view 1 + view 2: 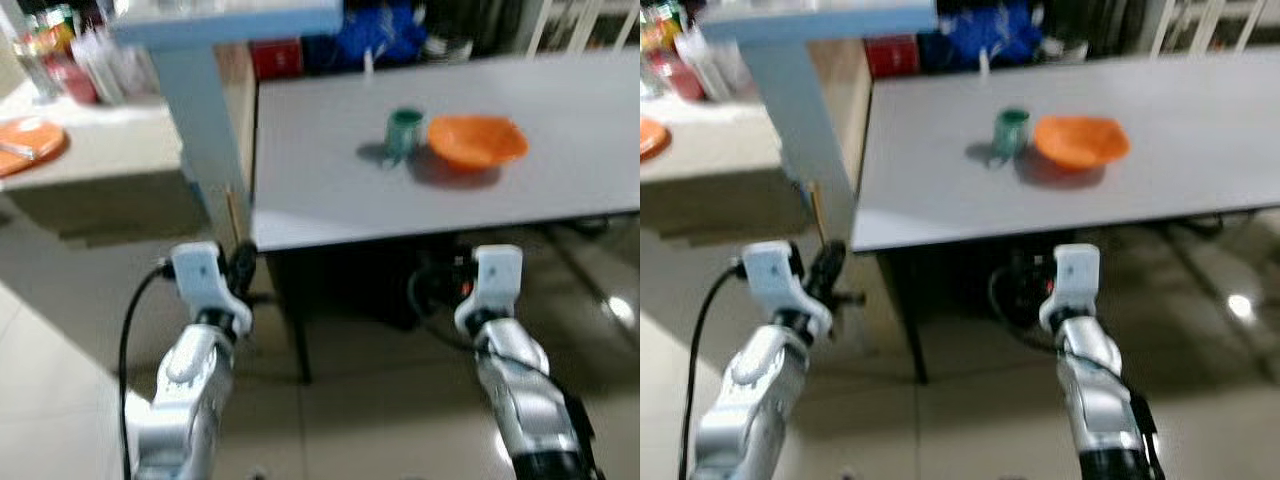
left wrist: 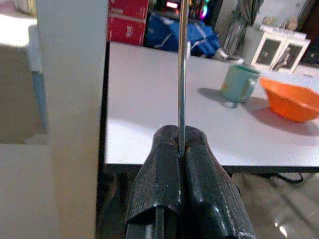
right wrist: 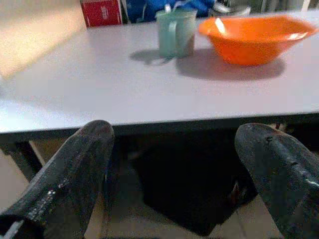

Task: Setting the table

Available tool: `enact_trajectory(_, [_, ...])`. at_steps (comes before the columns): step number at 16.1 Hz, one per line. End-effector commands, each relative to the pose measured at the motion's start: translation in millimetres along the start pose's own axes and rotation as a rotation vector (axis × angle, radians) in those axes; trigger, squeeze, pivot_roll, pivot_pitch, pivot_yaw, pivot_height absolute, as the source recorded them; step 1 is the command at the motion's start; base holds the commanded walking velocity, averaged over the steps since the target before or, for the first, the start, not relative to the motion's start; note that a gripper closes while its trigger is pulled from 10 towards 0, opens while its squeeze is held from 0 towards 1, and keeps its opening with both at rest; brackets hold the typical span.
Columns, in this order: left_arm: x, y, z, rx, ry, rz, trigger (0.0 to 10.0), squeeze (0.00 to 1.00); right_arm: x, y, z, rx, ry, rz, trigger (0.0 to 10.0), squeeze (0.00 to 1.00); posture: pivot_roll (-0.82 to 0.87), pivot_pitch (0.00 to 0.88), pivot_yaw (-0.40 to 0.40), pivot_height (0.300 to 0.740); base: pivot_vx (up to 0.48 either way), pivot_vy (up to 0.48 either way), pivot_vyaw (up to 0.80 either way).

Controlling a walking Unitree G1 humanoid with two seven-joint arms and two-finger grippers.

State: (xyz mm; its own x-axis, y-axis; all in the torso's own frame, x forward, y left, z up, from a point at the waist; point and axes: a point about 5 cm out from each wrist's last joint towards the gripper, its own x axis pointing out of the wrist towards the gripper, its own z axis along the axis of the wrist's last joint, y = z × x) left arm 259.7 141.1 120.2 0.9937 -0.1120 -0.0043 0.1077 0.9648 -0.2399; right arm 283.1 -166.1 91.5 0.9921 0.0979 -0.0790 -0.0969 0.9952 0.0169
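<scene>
- Our left gripper [image 2: 180,149] has its jaws closed on a thin metal rod [image 2: 182,69], likely a piece of cutlery, whose shaft stands straight up out of the pinch; we cannot tell what its far end is.
- Our right gripper [image 3: 174,164] holds nothing, its jaws spread wide, and sits low before the near edge of the tabletop [image 1: 330,180].
- Both grippers are at about table height in front of that edge, above the tiled floor [image 1: 380,400].
- On the grey tabletop a green mug [image 1: 404,132] stands just beside an orange bowl [image 1: 477,140], the mug on our left of the bowl; both are well apart from our grippers.
- A pale blue post [image 1: 205,140] rises close to the tabletop's left corner, near the left gripper.
- Further left a counter [image 1: 90,150] carries an orange plate [image 1: 30,143] and some bottles, blurred.
- Behind the tabletop we see red boxes [image 2: 127,22] and a blue bag [image 2: 174,35].
</scene>
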Motion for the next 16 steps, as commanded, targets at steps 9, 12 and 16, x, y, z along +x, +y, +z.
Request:
enact_trajectory(9, [7.9, 7.6, 5.5, 0.059, -0.01, 0.052, 0.0, 0.0, -0.5, 10.0, 0.9, -0.008, -0.008, 0.039, 10.0, 0.0, -0.17, 0.0, 0.094, 0.74, 0.257, -0.36, 0.0])
enact_trajectory(12, [8.4, 8.0, 5.2, 0.064, -0.005, 0.046, 0.0, 0.0, -0.2, 10.0, -0.9, -0.022, 0.011, 0.034, 10.0, 0.0, -0.17, 0.0, 0.097, 0.74, 0.394, -0.27, -0.43])
enact_trajectory(16, [7.7, 6.3, 3.2, 0.071, 0.004, 0.046, 0.0, 0.0, -0.4, 10.7, 0.8, -0.013, -0.006, 0.04, 10.0, 0.0, -0.17, 0.0, 0.098, 0.74, 0.396, -0.267, -0.19])
